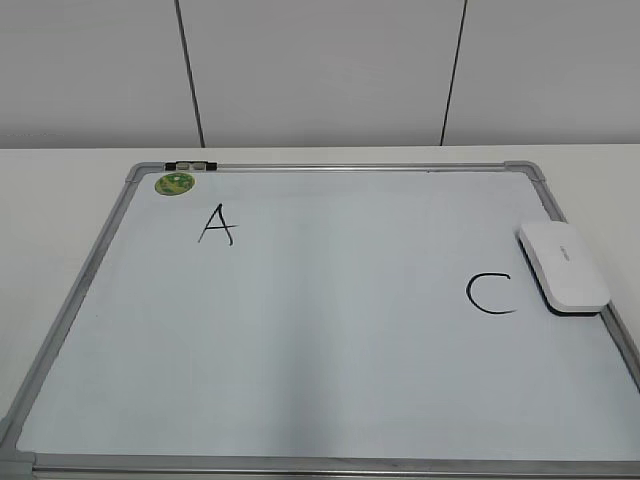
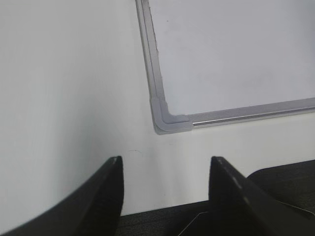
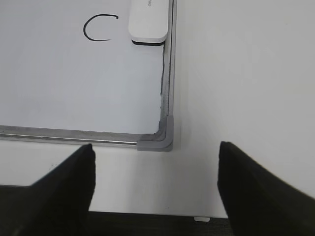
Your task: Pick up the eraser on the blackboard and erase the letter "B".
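One blackboard [image 1: 330,400] lay across the middle of the exterior frame, white-faced with a silver-grey frame. Two black letters were on it: one "A" [image 1: 217,224] at upper left, one "C" [image 1: 490,294] at right of centre. No "B" showed in any view. One eraser [image 1: 563,266] sat at the right edge of the frame. One round green magnet [image 1: 174,183] at upper left. One small dark clip-like piece [image 1: 190,165] on the top rail, too small to identify. Three grey plastic corners were visible in the exterior view. Two grippers counted, one per wrist view: left gripper [image 2: 166,184] bottom centre, right gripper [image 3: 155,169] bottom centre, two dark fingers each, spread apart.
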Controlling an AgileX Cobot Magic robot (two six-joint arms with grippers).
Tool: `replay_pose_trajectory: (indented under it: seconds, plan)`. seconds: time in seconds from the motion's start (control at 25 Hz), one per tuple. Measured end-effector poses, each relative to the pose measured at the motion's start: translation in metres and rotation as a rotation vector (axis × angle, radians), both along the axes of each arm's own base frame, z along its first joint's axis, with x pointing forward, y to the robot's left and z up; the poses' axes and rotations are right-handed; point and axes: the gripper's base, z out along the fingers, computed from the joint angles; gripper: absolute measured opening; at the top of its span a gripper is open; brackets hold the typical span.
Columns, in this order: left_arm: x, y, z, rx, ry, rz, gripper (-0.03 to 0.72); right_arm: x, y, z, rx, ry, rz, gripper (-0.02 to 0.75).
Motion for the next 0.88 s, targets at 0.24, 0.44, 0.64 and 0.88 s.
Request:
replay_pose_trajectory:
  seconds: [0.24,0.44,0.64,0.88]
  plan:
    - [-0.001,0.0,0.001,-0.001,-0.01,0.0,0.347,0.0,0.0,0.0,0.0,0.0,0.0,0.592]
    - [-0.008,0.002,0.003,-0.004,-0.063,0.023,0.305,-0.004,0.0,0.001,0.0,-0.032,0.0,0.592]
    - [-0.02,0.003,0.006,-0.006,-0.141,0.062,0.279,-0.011,0.0,0.001,-0.002,-0.076,-0.033,0.592]
    - [-0.037,0.004,0.008,-0.01,-0.249,0.072,0.256,-0.021,0.0,0.001,-0.006,-0.147,-0.057,0.592]
